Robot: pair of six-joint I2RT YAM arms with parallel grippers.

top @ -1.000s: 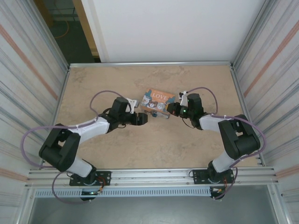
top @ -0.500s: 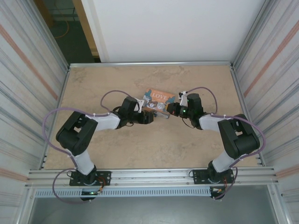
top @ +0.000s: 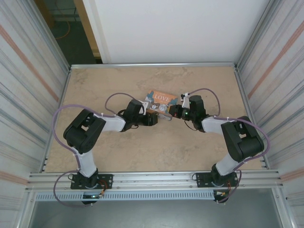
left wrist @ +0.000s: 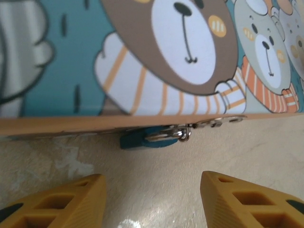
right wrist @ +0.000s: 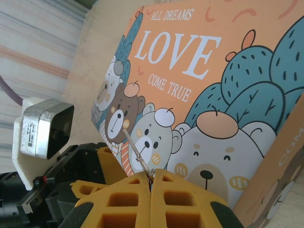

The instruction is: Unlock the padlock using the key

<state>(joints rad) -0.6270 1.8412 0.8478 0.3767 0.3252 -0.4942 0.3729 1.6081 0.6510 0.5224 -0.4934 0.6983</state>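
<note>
Ahead of the left hand (left wrist: 152, 192), padlock (left wrist: 141, 139).

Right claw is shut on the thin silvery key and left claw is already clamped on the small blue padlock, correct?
No. The left wrist view shows the left claw open, short of the small blue padlock. The right claw is shut on the thin silvery key.

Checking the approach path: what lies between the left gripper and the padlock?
Bare tabletop, per the left wrist view; nothing stands between the left gripper and the padlock.
</note>
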